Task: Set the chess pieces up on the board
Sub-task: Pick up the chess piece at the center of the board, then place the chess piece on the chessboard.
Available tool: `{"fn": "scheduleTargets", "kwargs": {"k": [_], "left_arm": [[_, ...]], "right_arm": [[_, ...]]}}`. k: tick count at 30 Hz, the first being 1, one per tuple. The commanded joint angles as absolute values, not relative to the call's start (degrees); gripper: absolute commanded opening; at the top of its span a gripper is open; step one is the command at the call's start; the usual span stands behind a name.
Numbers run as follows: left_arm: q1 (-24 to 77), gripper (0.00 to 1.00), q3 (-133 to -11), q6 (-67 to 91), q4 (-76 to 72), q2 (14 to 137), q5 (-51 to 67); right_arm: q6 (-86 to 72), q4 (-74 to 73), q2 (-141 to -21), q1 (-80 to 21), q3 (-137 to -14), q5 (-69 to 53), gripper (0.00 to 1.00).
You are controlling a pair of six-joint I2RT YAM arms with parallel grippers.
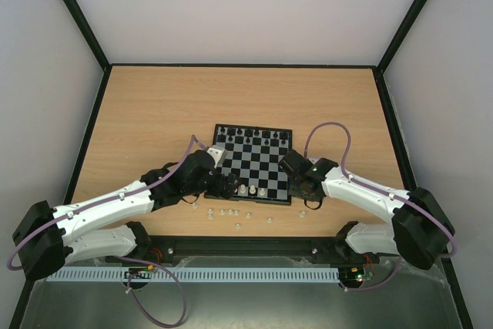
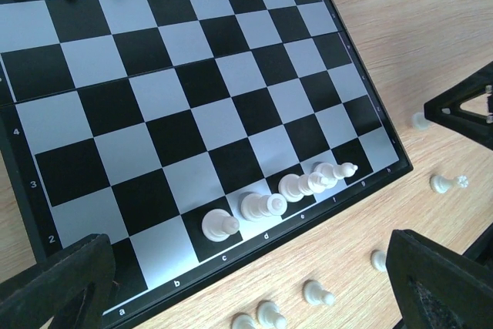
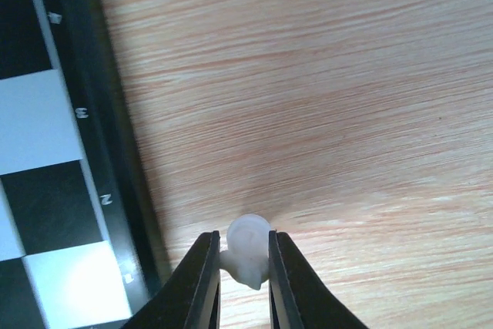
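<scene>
The board (image 1: 266, 163) lies mid-table, with black chess pieces (image 1: 250, 132) along its far rows. Several white pieces (image 2: 262, 206) stand in its near row, from c to f. My left gripper (image 1: 229, 186) hovers over the board's near left corner, open and empty; its fingers (image 2: 62, 283) frame the near row and the loose white pieces (image 2: 317, 293) on the wood. My right gripper (image 3: 244, 256) is shut on a small white piece (image 3: 248, 236) just off the board's right edge (image 3: 123, 190), low over the wood. It also shows in the top view (image 1: 306, 193).
Several loose white pieces (image 1: 223, 212) lie on the wooden table in front of the board, and one more (image 1: 303, 212) to the right. The right gripper's black finger (image 2: 462, 109) shows beside the board's near right corner. Pale walls bound the table.
</scene>
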State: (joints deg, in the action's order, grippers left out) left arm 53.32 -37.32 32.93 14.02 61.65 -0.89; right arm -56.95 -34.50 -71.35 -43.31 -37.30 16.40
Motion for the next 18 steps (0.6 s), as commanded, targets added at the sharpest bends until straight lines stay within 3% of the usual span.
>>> {"fn": "scheduleTargets", "kwargs": {"k": [1,18], "left_arm": [[52.9,0.99,-37.3,32.6,14.0,62.0,-2.3],[50.6,0.99,-37.9,33.8,17.9,57.7,-6.7]], "right_arm": [[-56.9,-42.0,-69.8,-45.1,-42.1,18.8,0.09],[-55.2,-40.3,-76.7,-53.3,-51.2,15.9,0.09]]}}
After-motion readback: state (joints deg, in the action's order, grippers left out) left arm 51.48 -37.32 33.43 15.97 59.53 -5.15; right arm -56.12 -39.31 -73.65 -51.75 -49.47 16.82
